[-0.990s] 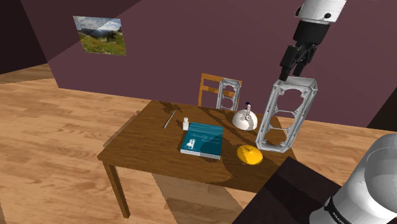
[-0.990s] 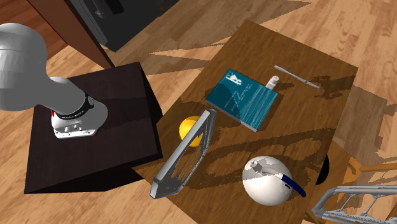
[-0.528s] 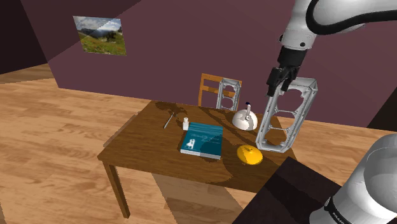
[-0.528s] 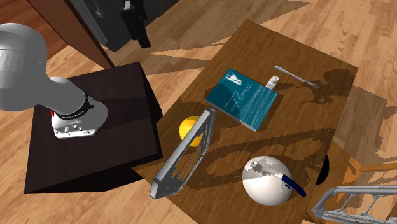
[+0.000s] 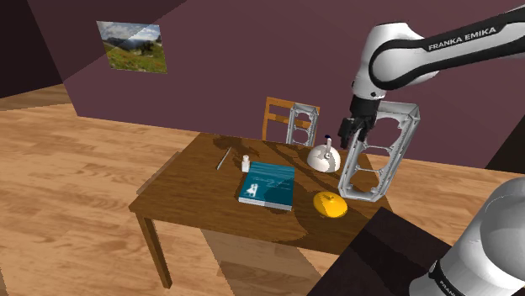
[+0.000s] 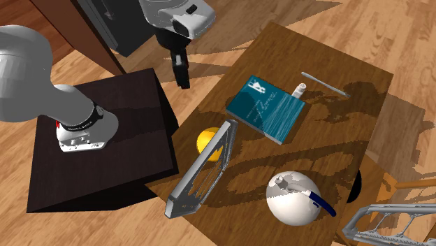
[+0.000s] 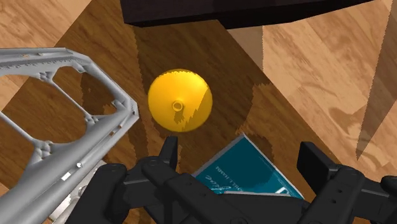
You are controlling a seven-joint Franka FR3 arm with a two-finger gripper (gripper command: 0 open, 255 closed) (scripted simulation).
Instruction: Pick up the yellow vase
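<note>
**Vase not yet picked – gripper hangs high over table**

Nothing done so far as shown. Yellow vase (image 7: pixel 180 100) sits on the table (image 5: pixel 193 189), nr the edge facing the stand (image 6: pixel 98 168), betw. a teal book (image 5: pixel 267 185) & a leaning grey frame (image 5: pixel 379 151). Gripper (image 7: pixel 242 159) hangs well above, fingers spread wide w/ nothing betw. them; the vase lies ahead of the tips, not under them. Left to do, I'd judge: centre over vase, descend, close, lift.

Table is brown wood. It also carries a white round pot (image 5: pixel 323 157) nr the far edge, plus a small white bottle (image 5: pixel 246 163) & thin grey utensil (image 5: pixel 223 158) beyond the book. Room: plank floor, purple wall w/ a landscape picture (image 5: pixel 131 45), wooden chair (image 5: pixel 278 118) behind the table.
</note>
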